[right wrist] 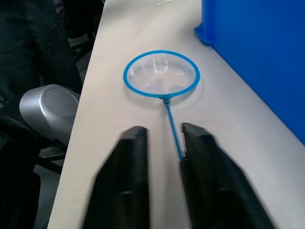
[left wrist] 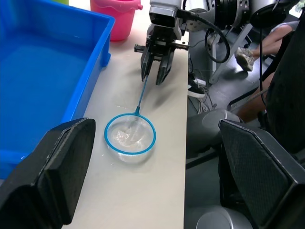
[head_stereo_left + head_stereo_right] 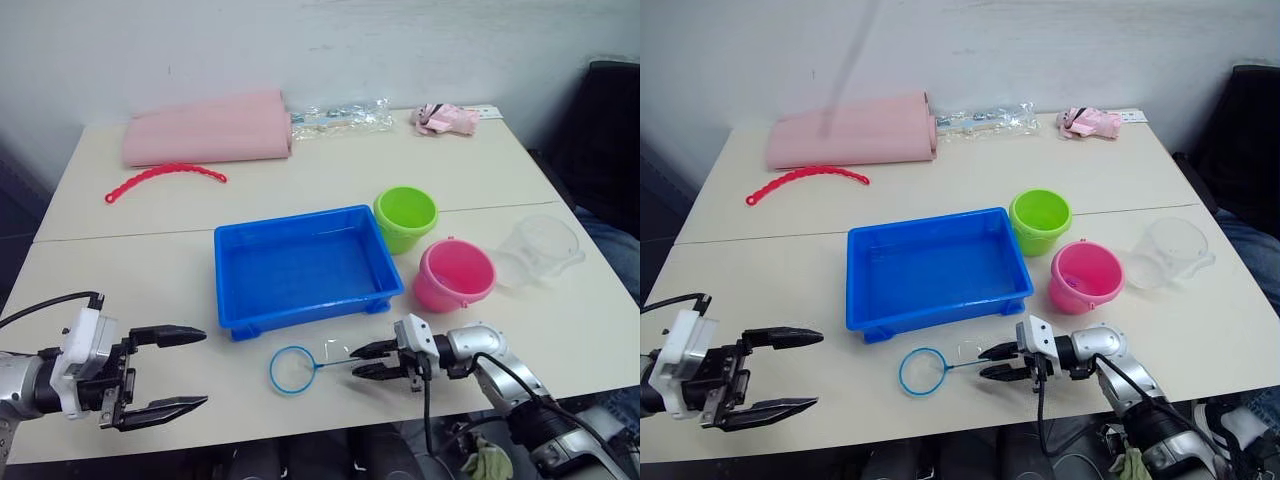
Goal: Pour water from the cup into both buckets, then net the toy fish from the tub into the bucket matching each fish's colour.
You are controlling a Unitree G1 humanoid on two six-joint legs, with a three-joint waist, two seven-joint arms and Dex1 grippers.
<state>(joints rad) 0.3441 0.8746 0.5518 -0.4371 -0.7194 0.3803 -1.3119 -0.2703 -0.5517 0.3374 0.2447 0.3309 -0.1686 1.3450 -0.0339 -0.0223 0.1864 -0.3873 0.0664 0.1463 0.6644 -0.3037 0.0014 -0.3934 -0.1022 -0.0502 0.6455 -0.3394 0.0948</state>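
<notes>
The blue tub (image 3: 305, 268) sits mid-table; the toy fish are out of view. To its right stand the green bucket (image 3: 405, 217) and the pink bucket (image 3: 454, 275), with the clear cup (image 3: 540, 250) further right. In front of the tub the net (image 3: 292, 369) lies flat on the table. Its thin handle (image 1: 172, 126) runs in between the parted fingers of my right gripper (image 3: 354, 361), close to one finger. At the front left my left gripper (image 3: 203, 368) is open wide and holds nothing, a short way left of the hoop.
At the back lie a pink rolled cloth (image 3: 207, 127), a red beaded chain (image 3: 165, 176), a clear plastic bag (image 3: 340, 117) and a small pink item (image 3: 447, 118). The net lies close to the table's front edge. A dark chair (image 3: 610, 130) stands at the right.
</notes>
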